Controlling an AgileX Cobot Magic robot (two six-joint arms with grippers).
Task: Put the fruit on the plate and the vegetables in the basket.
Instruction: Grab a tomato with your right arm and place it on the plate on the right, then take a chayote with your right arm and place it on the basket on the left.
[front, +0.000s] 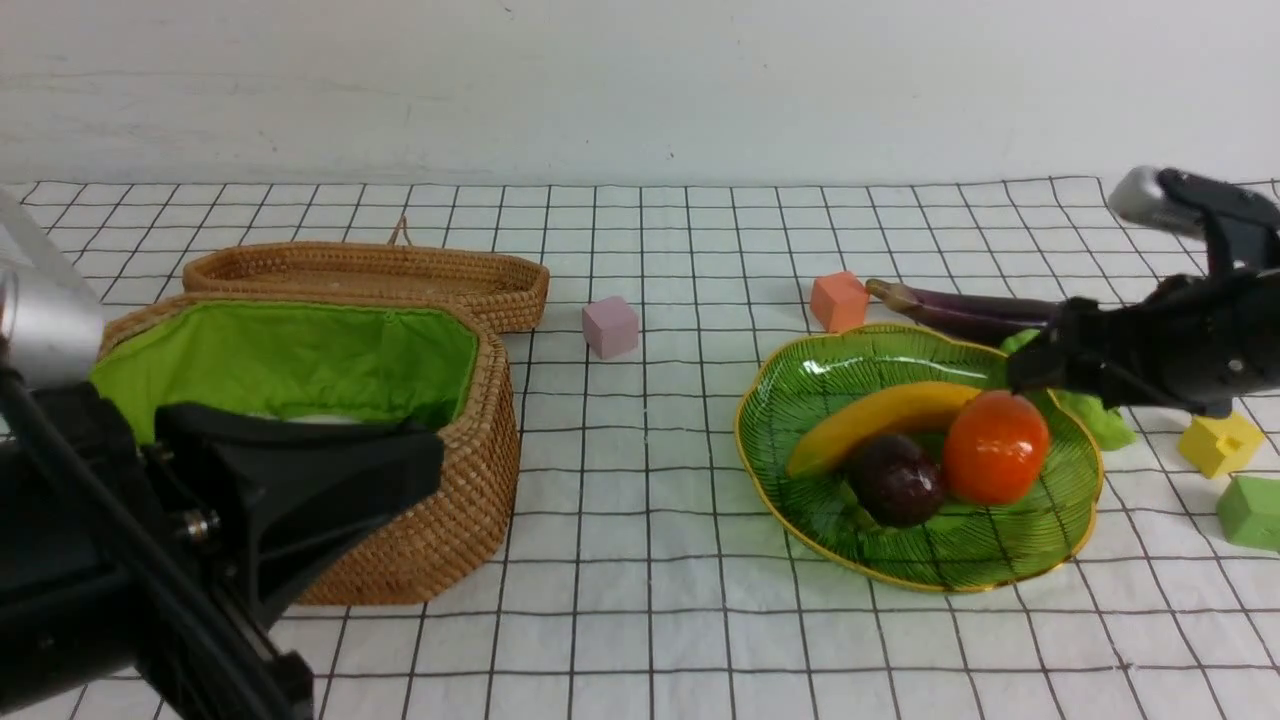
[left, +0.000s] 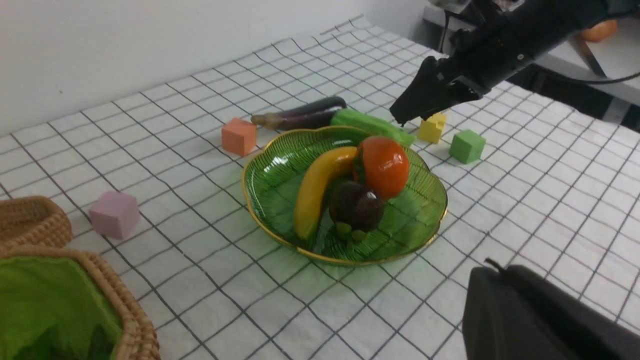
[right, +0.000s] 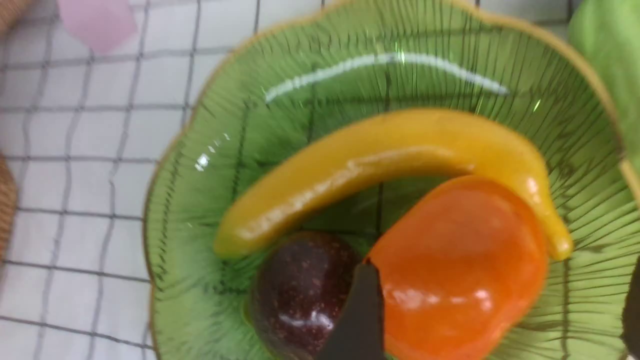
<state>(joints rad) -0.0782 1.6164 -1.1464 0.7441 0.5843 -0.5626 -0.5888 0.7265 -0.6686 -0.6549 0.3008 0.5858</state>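
Note:
The green leaf plate (front: 800, 505) holds the yellow banana (front: 870, 420), the dark-purple mangosteen (front: 897, 480) and the orange persimmon (front: 995, 447). My right gripper (front: 1030, 368) hovers just above the persimmon's far side, open. In the right wrist view its fingers (right: 361, 315) straddle the persimmon (right: 460, 270) without closing on it. The eggplant (front: 965, 308) and the cucumber (front: 1100, 420) lie on the cloth behind the plate. The basket (front: 450, 520) stands at the left. My left gripper (front: 425, 460) is shut and empty in front of it, hiding the inside. Radish and carrot are out of view.
The flat wicker lid (front: 370, 272) lies behind the basket. Cubes lie on the checked cloth: pink (front: 610, 326), orange (front: 838, 300), yellow (front: 1218, 443) and green (front: 1250, 512). The right arm also shows in the left wrist view (left: 450, 85).

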